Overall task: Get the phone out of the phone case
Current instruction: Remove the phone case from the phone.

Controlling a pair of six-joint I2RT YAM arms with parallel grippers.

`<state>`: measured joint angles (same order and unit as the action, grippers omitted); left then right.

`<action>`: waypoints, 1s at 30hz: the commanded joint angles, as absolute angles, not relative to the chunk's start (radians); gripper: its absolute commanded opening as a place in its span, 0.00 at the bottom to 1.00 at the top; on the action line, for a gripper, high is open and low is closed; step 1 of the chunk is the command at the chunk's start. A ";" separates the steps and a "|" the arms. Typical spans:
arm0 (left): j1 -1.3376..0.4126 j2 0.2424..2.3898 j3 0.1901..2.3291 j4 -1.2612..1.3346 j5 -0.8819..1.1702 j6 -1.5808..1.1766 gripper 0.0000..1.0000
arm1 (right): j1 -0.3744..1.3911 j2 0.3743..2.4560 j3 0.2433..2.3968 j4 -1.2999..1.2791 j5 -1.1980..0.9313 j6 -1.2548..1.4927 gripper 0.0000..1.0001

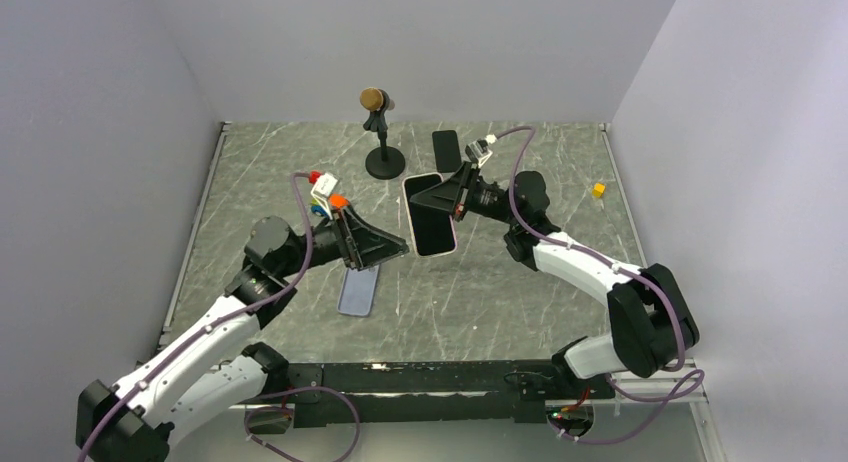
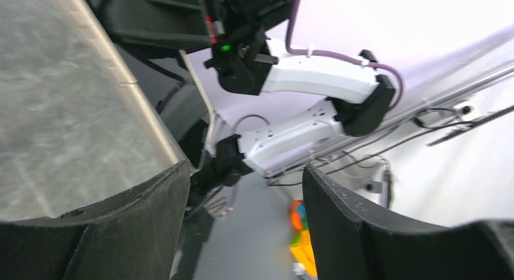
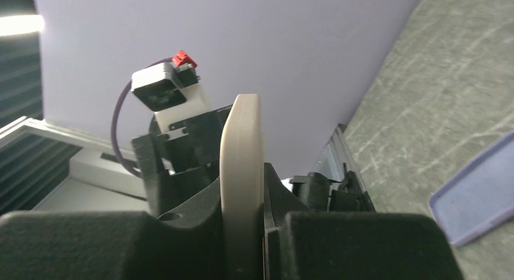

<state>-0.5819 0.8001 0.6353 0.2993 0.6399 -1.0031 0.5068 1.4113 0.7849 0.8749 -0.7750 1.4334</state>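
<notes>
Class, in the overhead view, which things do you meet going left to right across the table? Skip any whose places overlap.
lavender phone case → phone, held in the right gripper → yellow block

The dark-screened phone (image 1: 435, 227) is held aloft, still in its pale case; an empty lavender case (image 1: 358, 294) lies flat nearby.

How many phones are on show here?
2. A pale-edged phone is held in the right gripper above the table's middle. A black phone lies flat at the far side, right of the microphone stand. The lilac case isn't counted.
</notes>
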 commanded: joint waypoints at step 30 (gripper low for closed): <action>-0.664 0.950 0.593 0.588 0.613 -1.181 0.75 | 0.472 1.431 0.781 1.014 -0.730 1.538 0.00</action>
